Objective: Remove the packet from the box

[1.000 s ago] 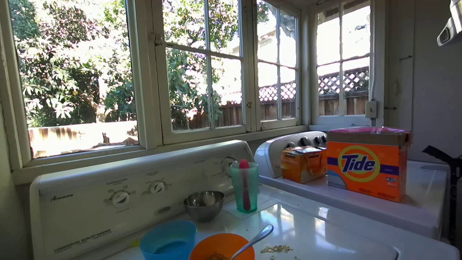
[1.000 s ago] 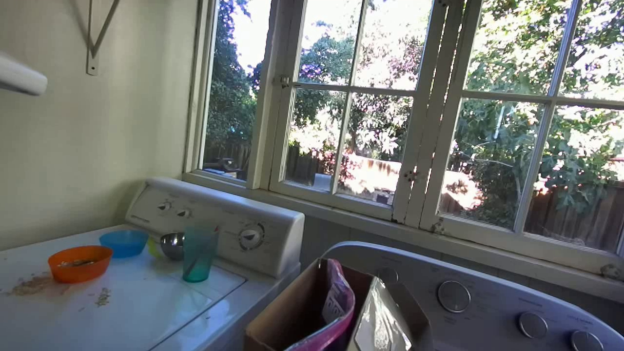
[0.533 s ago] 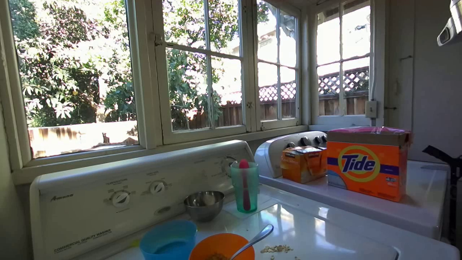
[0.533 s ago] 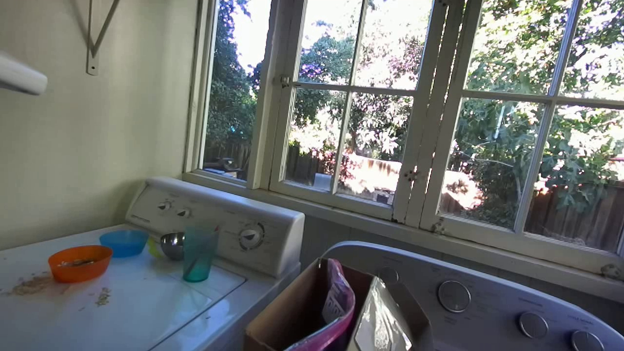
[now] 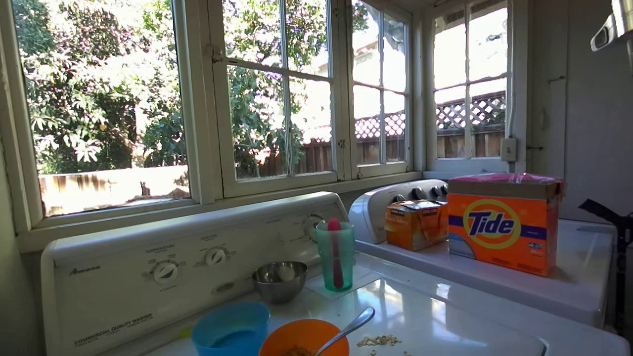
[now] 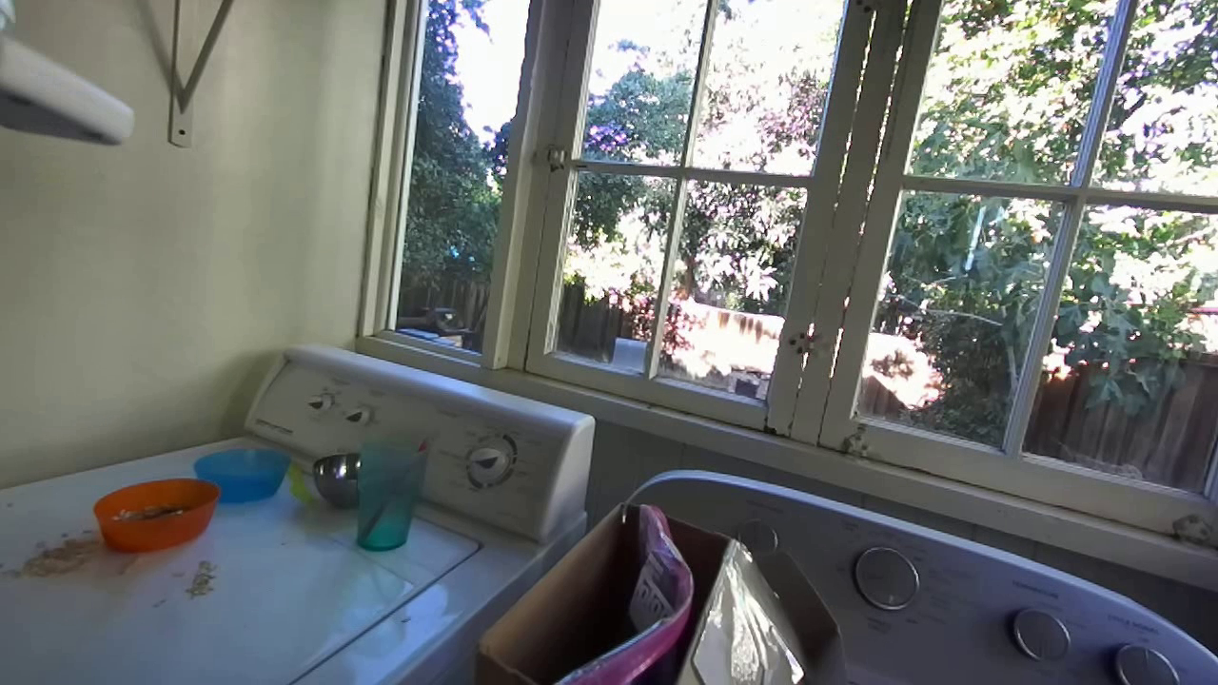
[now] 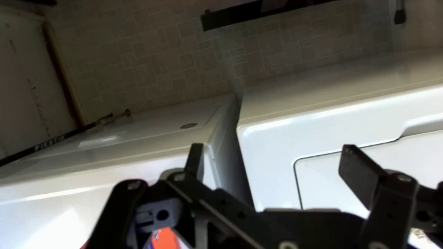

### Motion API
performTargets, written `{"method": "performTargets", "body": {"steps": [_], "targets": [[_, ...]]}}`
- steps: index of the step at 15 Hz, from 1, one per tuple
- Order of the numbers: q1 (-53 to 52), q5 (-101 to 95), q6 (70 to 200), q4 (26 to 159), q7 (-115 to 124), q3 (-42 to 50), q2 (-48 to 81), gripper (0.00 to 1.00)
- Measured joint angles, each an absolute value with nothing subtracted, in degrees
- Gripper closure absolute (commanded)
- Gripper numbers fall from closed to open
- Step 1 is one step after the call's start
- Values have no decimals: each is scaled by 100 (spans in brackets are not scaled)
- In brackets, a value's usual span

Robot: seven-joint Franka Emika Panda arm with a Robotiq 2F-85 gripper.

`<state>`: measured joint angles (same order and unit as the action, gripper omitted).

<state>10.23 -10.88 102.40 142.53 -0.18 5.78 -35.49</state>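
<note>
The box (image 5: 494,232) is a large orange Tide carton standing upright on the right-hand machine. Its open top and brown inner wall (image 6: 561,595) show in an exterior view. The packet's pinkish seal strip (image 6: 677,585) sticks up at the box's opening, and pink plastic (image 5: 517,177) also shows along the top. The rest of the packet is hidden inside the box. My gripper (image 7: 273,162) is open and empty in the wrist view, its fingers wide apart above the machines. An orange patch, apparently the box (image 7: 165,238), shows behind the gripper's left linkage. The fingertips are outside both exterior views.
A smaller orange box (image 5: 418,225) stands beside the Tide box. The left machine holds a green cup (image 5: 335,257), a steel bowl (image 5: 279,284), a blue bowl (image 5: 230,329) and an orange bowl (image 5: 301,331) with a spoon. A gap (image 7: 232,166) separates the machines.
The visible part of the arm has moved slightly up and farther into both exterior views in the last half second. The box, packet and other objects have not moved.
</note>
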Motion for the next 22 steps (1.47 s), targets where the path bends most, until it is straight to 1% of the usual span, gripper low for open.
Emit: {"method": "performTargets", "body": {"steps": [4, 13, 15, 19, 22], "targets": [[1044, -1791, 11096, 13931, -1148, 1020, -3409, 0], [1045, -1795, 11171, 13873, -1183, 1038, -3370, 0], [1076, -1895, 11549, 13854, -1239, 1139, -3307, 0], [1110, -1830, 12767, 13550, -2134, 1891, -2792, 0], [919, -1007, 13412, 13105, -3349, 2599, -2141, 0]]}}
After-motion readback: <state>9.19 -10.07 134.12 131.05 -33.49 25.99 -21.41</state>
